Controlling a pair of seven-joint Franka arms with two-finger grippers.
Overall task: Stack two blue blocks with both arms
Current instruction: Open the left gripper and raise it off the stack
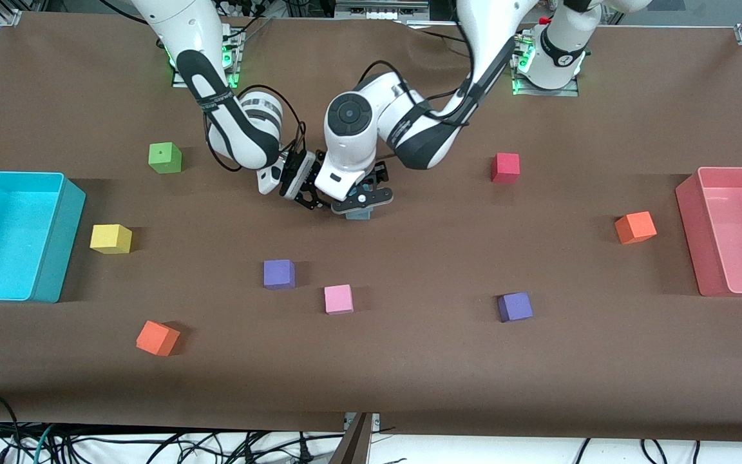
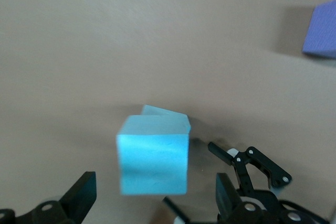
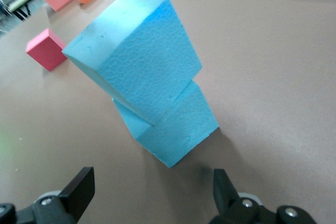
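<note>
Well, start with the brown counter (image 1: 409, 361). A turquoise bin (image 1: 65, 245) sits at the right arm's end and a pink bin (image 1: 693, 245) at the left arm's end, with coloured cubes scattered between.

Both arms are bent into the middle of the front view, just above centre. The left arm (image 1: 422, 138) comes down from the upper corner with its base. The right arm (image 1: 236, 129) curls in beside it.

The left gripper (image 1: 363, 201) hovers right over the stack. Its fingers are spread wide, above the top block (image 2: 153, 161), and each shows a gap, so it's holding nothing. The right gripper (image 1: 303, 193) sits low just beside the stack, toward the right arm's end. It's spread apart too, and empty.

And there are the blue blocks (image 1: 358, 214), one on top of the other! In the front view they're mostly hidden under the left gripper. The right wrist view shows the top block twisted against the bottom block (image 3: 178, 129), with a corner hanging past its edge.

These look like foam: very light, a bit squashy, with a grainy skin that should grip well. My read is that a gentle pinch on two opposite flat faces, at mid-height, is the place to hold one. Squeeze hard and it'll dent. Something this light will tip at the slightest brush, so that skewed top block is the one to watch.
</note>
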